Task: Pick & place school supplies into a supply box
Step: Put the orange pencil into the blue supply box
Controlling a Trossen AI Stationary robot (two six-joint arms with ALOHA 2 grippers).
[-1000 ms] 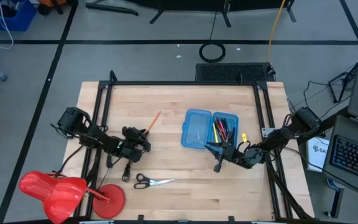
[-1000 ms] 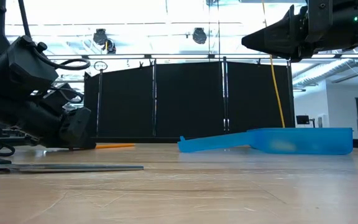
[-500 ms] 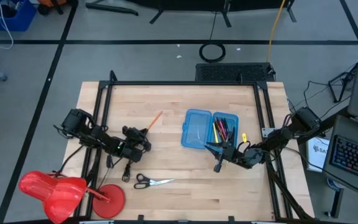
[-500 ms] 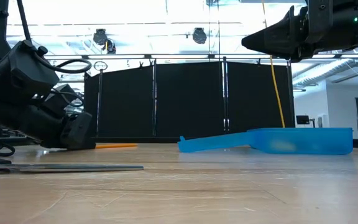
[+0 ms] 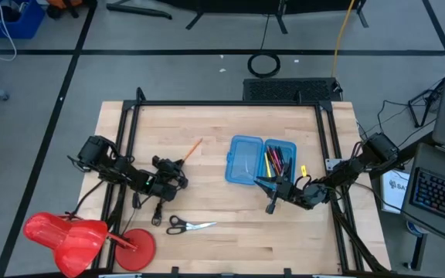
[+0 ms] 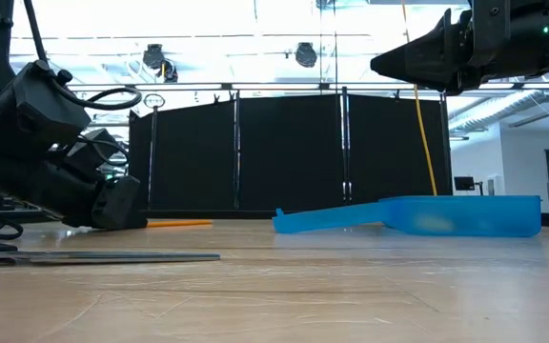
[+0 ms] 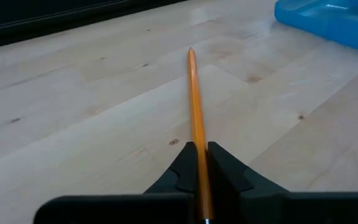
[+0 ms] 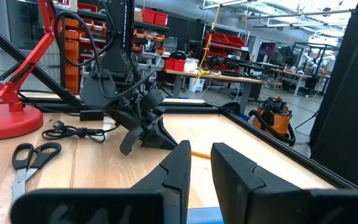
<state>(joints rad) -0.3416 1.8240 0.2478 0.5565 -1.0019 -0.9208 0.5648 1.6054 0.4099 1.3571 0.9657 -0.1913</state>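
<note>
An orange pencil [image 5: 191, 148] lies on the wooden table left of the open blue supply box [image 5: 244, 161]. My left gripper [image 5: 181, 171] is shut on the pencil's near end. The box's right half holds several pens and markers [image 5: 278, 161]. Black-handled scissors [image 5: 190, 225] lie flat near the table's front edge. My right gripper [image 5: 271, 207] hovers open near the box's front right corner, with nothing between its fingers [image 8: 179, 167]. My left gripper pinches the pencil's near end [image 7: 199, 163] between its two fingers. The fingers slant down from the table's left side and lie along the pencil. The pencil [image 7: 194, 99] points away from them toward the far right, low along the table [image 6: 174, 223].
A looped black cable [image 5: 157, 210] lies beside my left arm. A red plastic object [image 5: 68, 235] and a red round base [image 5: 134, 247] sit at the front left corner. A small yellow item [image 5: 302, 170] lies right of the box. A black frame edges the table.
My left gripper has closed at the pencil's near end, staying in place. The pencil lies where it was.
</note>
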